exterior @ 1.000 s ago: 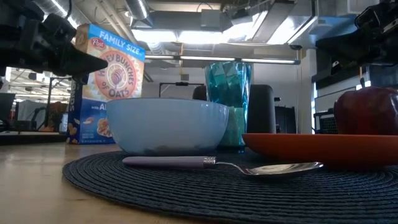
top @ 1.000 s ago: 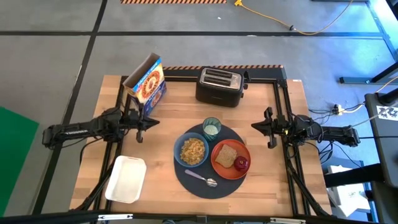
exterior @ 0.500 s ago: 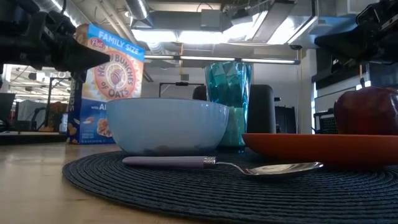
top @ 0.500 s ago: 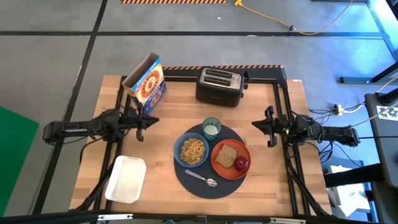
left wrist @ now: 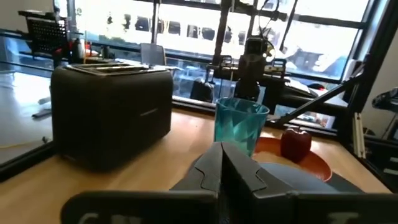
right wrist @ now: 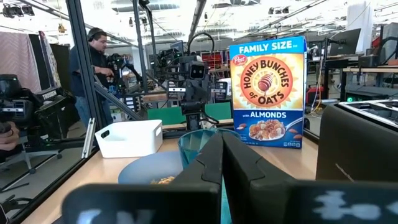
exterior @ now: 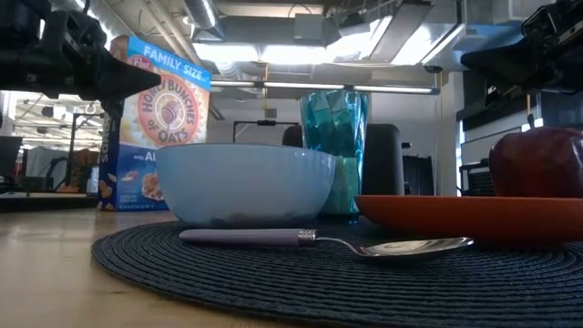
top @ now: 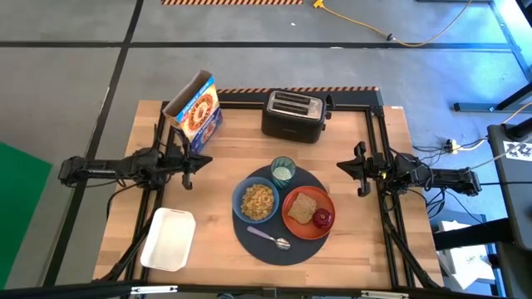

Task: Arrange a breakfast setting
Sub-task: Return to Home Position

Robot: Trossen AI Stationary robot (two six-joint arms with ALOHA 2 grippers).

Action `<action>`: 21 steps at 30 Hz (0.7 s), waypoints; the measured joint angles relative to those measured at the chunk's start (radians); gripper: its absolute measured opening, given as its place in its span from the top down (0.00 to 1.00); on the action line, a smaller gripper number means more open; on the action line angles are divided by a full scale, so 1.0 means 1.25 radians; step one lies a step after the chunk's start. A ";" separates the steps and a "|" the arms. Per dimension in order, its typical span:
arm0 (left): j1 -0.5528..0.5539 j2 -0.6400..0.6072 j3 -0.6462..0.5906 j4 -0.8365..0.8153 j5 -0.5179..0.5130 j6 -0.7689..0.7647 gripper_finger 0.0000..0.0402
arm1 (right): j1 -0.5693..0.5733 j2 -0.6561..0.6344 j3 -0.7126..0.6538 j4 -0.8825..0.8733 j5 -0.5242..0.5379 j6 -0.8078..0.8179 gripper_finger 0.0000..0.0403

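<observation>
Our left tool (top: 203,161) hangs over the left side of the bench (top: 357,249). Its two fingers (left wrist: 210,167) are pressed together, and there is nothing between them. Our right tool (top: 342,169) hangs over the right side and points back at the left one. Its fingers (right wrist: 210,165) are pressed together too, and it holds nothing.

Between the two tools, a little nearer the right tool, stands the small clear greenish glass (top: 283,170). It sits on the back edge of the round dark mat (top: 295,254). The rest of the mat lies between the tools and toward the front of the bench.

On the mat, the blue bowl (top: 238,202) has cereal in it and is on the side nearer the left tool. The orange-red plate (top: 303,232) is just beside it, nearer the right tool. The toast slice (top: 305,205) and the red apple (top: 323,218) lie on the plate, side by side. The metal spoon (top: 270,238) lies on the mat in front of the bowl, farther from both tools.

A cereal box (top: 195,112) stands just behind the left tool. A toaster (top: 293,114) stands at the back, between the tools. A white tub (top: 169,239) lies in front of the left tool, apart from the mat.
</observation>
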 joint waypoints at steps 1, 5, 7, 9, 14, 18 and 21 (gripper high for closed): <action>-0.002 0.000 0.000 0.001 0.000 0.001 1.00 | 0.000 0.000 0.000 0.000 0.000 0.000 1.00; -0.007 0.000 0.000 0.034 -0.001 -0.003 1.00 | 0.000 0.000 0.000 0.000 0.000 0.000 1.00; -0.008 0.000 0.000 0.101 -0.001 -0.004 1.00 | 0.000 0.000 0.000 0.000 0.001 -0.003 1.00; -0.008 0.000 0.000 0.134 0.000 -0.004 1.00 | 0.000 0.000 0.000 0.001 0.014 -0.008 1.00; -0.007 0.000 0.000 0.070 -0.015 -0.004 1.00 | 0.000 0.000 0.000 -0.001 0.038 -0.009 1.00; -0.007 0.000 0.000 0.048 -0.071 -0.004 1.00 | 0.000 0.000 0.000 -0.003 0.038 -0.012 1.00; -0.007 0.000 0.000 0.044 -0.076 -0.001 1.00 | 0.000 0.000 0.000 -0.003 0.038 -0.012 1.00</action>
